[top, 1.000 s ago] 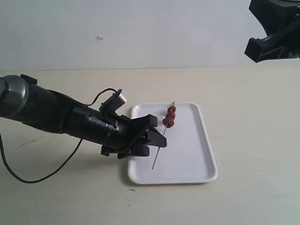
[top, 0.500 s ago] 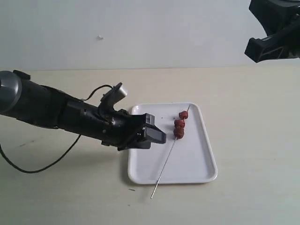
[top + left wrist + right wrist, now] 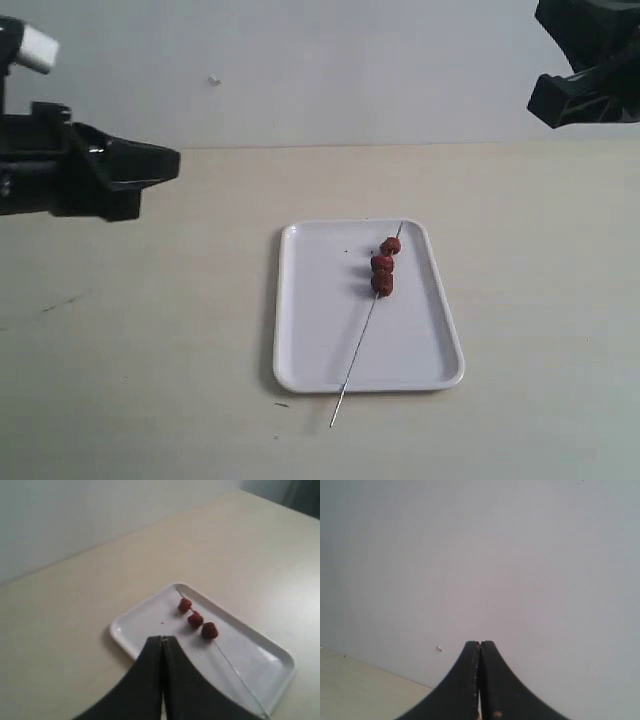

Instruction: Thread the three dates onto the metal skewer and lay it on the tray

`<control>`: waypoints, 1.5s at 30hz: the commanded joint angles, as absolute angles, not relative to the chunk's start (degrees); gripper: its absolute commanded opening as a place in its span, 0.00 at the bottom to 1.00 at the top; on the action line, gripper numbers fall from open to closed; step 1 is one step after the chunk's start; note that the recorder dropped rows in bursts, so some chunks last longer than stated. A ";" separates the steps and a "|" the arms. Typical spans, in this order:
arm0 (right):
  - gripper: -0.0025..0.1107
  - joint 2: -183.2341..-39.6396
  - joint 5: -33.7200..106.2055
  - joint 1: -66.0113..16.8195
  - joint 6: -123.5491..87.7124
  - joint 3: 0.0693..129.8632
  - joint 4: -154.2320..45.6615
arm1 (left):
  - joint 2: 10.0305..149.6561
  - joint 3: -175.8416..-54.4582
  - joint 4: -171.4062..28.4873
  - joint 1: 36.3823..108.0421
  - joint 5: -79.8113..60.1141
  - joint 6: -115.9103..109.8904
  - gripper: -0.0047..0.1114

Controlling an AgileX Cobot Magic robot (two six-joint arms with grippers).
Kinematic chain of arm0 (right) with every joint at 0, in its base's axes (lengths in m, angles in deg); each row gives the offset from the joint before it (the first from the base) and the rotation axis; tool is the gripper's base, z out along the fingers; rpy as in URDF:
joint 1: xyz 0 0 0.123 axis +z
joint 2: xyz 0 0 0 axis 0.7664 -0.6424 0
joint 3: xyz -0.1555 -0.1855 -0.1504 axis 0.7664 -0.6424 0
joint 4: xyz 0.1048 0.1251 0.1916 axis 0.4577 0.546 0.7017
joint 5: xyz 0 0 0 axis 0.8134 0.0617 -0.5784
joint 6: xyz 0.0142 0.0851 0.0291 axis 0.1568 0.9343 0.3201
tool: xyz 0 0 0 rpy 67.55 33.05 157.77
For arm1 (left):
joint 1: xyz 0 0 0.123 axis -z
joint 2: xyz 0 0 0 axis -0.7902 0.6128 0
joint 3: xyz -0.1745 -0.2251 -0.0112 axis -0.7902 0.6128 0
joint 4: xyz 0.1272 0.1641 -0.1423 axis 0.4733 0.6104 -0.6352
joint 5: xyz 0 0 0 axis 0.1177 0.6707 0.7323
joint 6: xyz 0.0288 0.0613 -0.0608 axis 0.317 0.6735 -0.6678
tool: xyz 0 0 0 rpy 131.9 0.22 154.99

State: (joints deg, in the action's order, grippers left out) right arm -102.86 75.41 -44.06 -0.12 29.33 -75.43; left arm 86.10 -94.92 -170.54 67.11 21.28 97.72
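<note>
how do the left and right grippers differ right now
The left gripper points down at the tray, where the metal skewer with the dates lies; the right gripper faces only a bare wall. In the exterior view the left gripper shows at the left edge, the right gripper in the top right corner. Both are shut, empty and well clear of the tray.

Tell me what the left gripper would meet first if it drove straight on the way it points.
Probably the tray, near the dates on the metal skewer: in the left wrist view the shut left gripper aims there. Depth is unclear.
</note>
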 commanded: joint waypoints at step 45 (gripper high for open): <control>0.02 -102.30 69.26 -43.99 3.84 29.00 -75.72 | 16.28 -56.86 -78.07 66.84 -7.03 4.06 0.04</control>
